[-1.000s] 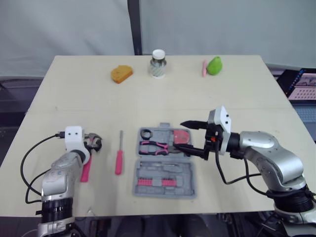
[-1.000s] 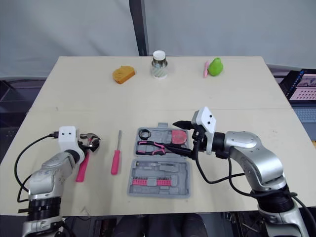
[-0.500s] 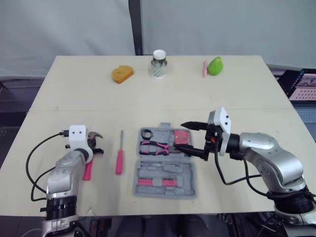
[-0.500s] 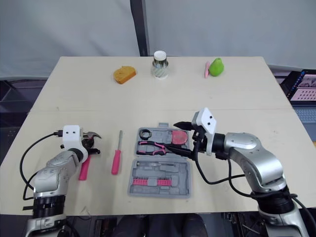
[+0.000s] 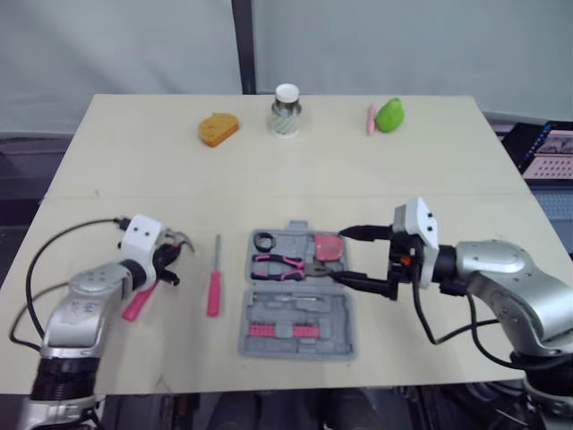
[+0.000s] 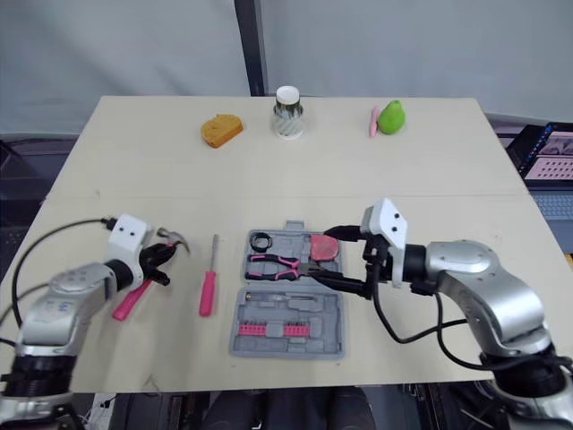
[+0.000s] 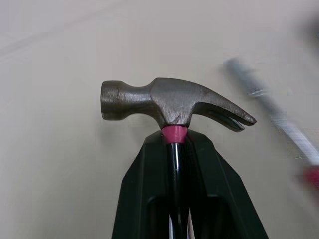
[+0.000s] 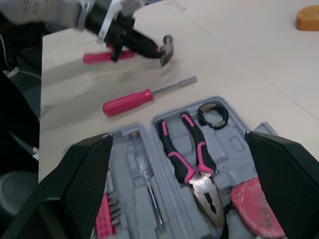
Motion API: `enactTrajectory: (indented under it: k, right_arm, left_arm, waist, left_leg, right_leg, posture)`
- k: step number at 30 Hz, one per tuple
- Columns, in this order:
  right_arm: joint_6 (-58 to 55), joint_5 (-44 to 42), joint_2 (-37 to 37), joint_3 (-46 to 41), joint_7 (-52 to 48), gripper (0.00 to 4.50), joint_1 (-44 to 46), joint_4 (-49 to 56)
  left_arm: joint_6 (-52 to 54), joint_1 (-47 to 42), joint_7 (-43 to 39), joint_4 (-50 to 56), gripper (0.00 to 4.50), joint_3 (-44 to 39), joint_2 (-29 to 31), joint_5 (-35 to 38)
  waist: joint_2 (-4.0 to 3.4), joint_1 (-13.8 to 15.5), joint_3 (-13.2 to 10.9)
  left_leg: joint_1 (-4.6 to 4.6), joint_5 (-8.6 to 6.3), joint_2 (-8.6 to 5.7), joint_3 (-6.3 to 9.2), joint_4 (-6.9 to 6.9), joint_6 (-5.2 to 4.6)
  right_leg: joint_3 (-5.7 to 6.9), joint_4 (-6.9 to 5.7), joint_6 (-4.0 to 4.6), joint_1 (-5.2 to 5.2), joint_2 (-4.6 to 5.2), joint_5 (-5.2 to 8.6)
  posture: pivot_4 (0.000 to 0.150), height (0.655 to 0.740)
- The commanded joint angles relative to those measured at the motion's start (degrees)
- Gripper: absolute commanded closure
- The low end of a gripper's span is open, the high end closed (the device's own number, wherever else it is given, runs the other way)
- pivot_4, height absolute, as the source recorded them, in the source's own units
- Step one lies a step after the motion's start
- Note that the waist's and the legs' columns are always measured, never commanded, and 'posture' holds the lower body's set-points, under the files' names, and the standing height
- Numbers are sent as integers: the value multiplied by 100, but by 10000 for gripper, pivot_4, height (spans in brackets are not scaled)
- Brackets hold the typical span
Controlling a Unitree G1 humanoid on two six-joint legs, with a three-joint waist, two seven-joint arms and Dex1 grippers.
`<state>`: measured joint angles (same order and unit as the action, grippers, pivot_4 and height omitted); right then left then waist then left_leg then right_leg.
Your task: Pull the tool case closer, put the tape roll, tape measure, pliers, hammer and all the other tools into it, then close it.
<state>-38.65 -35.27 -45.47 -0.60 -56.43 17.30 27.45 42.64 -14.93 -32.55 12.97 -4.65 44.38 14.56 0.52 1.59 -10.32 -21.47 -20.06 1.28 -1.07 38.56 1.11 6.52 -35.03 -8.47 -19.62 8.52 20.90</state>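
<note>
The case [image 5: 345, 309] lies open near the middle of the table's [image 5: 430, 170] near edge, within reach of both arms, so the pulling-in looks done and filling is the step in hand. In its far half sit the tape roll [image 5: 264, 241] at the far-left corner, the pliers [image 5: 282, 266] just nearer than it, and the tape measure [image 5: 327, 246] at the far-right corner; bits [image 5: 282, 329] fill the near half. The left gripper [image 7: 175, 144] is pinching the hammer [image 7: 169, 102] on its neck just under the head, a hold that keeps the heavy end from swinging, with the pink handle trailing toward the near-left corner. The hammer seems lifted clear of the table, well to the left of the case, probably to be carried over. The screwdriver [image 5: 215, 282] lies flat between hammer and case, parallel to the case's left edge, and waits its turn. The right gripper [image 5: 337, 253] hangs with fingers spread wide over the case's right edge, by the tape measure, gripping nothing; from there it could steady the case or close the lid.
</note>
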Motion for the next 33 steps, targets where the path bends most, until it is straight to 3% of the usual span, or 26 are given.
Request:
enactTrajectory:
  k: [1,6,17,24,33]
  right_arm:
    - [200,20,-320,-64,-335,0,-249,318]
    - [498,327,-605,-19,-425,0,-680,414]
    - [707,477,-914,-537,-247,0,-1651,765]
    - [537,420,-807,-683,68,0,-2054,1150]
    - [460,421,-842,-821,216,0,-2261,1222]
  left_arm:
    - [238,-468,-1368,907,44675,767,698,372]
    - [777,-1631,-2191,1392,44675,2135,894,290]
    - [1291,-3120,-2588,1019,44675,4021,48,-264]
    - [1489,-3535,-2380,650,44675,4456,-858,-494]
    - [1426,-3757,-2320,315,44675,4983,-1379,-839]
  waist:
    - [-1,-9,-1]
    - [-8,-13,-5]
    - [-1,6,-9]
    - [4,57,-12]
    - [4,130,-13]
  left_leg:
    - [0,0,0,-1,-1,0]
    - [4,1,1,-13,0,-1]
    - [-2,1,1,-12,16,-4]
    - [-9,0,0,-5,36,-7]
    - [-10,0,-1,-2,42,-8]
  right_leg:
    - [0,3,0,-1,0,0]
    - [-6,-2,0,0,-2,0]
    - [-7,-6,-1,0,-4,0]
    - [-5,-11,-2,2,-3,-1]
    - [-4,-20,-2,2,-3,-1]
  posture:
    - [1500,7400]
    - [1500,7400]
    - [1500,7400]
    - [1500,7400]
    - [1500,7400]
